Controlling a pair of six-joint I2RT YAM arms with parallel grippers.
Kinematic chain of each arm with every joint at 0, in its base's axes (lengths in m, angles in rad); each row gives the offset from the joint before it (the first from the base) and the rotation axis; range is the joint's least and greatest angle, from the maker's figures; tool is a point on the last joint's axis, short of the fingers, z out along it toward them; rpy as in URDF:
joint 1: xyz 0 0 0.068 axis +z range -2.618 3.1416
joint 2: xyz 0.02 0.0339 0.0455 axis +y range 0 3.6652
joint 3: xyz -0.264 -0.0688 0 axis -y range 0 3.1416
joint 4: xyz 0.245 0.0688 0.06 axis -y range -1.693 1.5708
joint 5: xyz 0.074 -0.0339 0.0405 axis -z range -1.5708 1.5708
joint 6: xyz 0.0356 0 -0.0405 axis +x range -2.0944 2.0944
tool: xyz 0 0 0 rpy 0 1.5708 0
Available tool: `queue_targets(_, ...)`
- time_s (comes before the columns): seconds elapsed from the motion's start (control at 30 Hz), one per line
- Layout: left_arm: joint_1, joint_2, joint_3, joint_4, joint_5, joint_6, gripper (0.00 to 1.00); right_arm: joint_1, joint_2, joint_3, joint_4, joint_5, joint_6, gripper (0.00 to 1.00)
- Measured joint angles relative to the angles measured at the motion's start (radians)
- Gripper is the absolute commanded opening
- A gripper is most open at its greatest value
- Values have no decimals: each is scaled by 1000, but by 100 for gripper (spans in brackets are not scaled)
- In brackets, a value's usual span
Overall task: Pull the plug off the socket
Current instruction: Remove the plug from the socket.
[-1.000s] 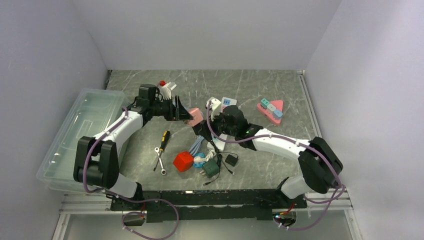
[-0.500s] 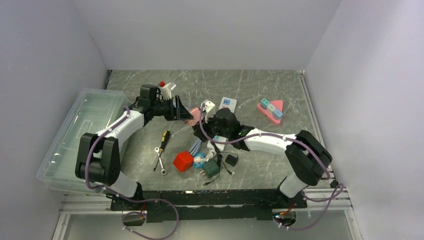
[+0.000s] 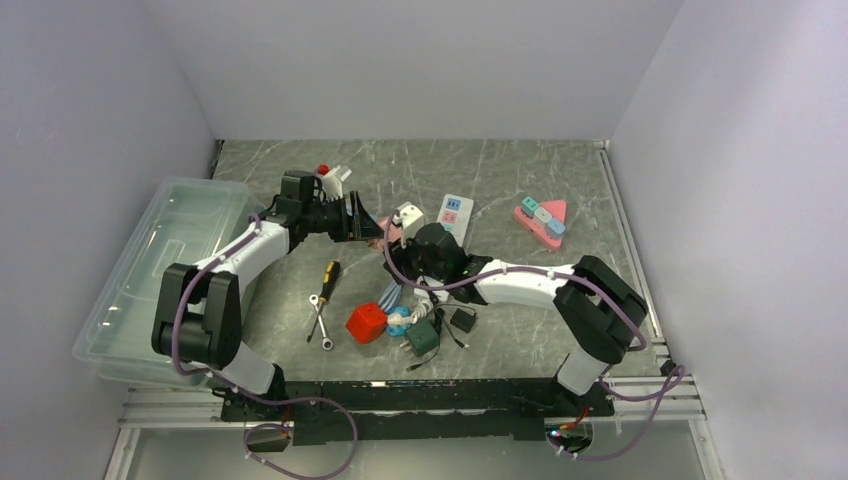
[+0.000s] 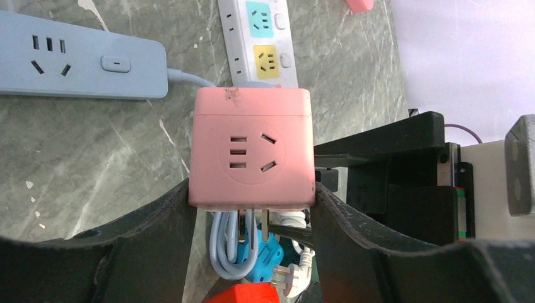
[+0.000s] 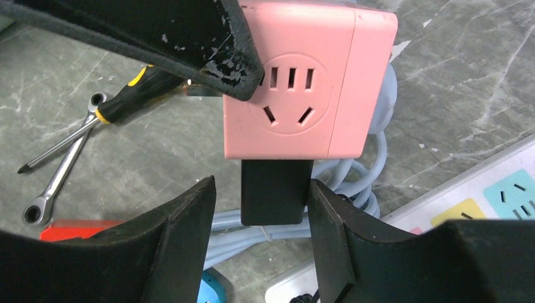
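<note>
Pink socket cube (image 4: 252, 151) in the pinch of the left hand (image 4: 252, 197); right hand (image 5: 262, 189) opposite, spread astride the black plug (image 5: 276, 196).

- Table (image 3: 540, 290): grey marbled top, white walls on three sides.
- Bin (image 3: 150, 270): clear plastic, at the table's left edge.
- Screwdriver (image 3: 329, 273): yellow-and-black handle, lying flat, its shaft alongside a steel wrench (image 3: 321, 325).
- Red cube (image 3: 366, 322): just right of the wrench.
- Green adapter (image 3: 421, 338) and small black adapter (image 3: 462, 320): front centre, among loose cables.
- White power strip (image 3: 455, 211): coloured socket faces, mid-table.
- Blue-grey power strip (image 4: 76, 66): lying flat, one switch.
- Pink triangular block (image 3: 541, 221): bluish pieces on top, well apart to the right.
- White item with red cap (image 3: 330, 176): towards the back, kind unclear.
</note>
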Motion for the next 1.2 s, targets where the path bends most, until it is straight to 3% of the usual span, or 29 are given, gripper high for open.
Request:
queue_targets(0.2, 0, 0, 0, 2, 0, -1, 0, 3, 19, 10, 5, 21, 7, 51)
queue_targets(0.47, 3, 0, -9, 8, -10, 3, 0, 1, 47, 38, -19, 49, 17, 15)
queue_targets(0.67, -14, 0, -11, 20, -35, 8, 0, 13, 49, 47, -44, 101, 51, 0)
queue_targets(0.9, -26, 0, -9, 20, -42, 32, 0, 35, 45, 40, -43, 146, 22, 0)
queue_targets(1.2, -47, 0, -2, -41, -7, 56, 0, 38, -48, -94, 50, 112, -122, 0)
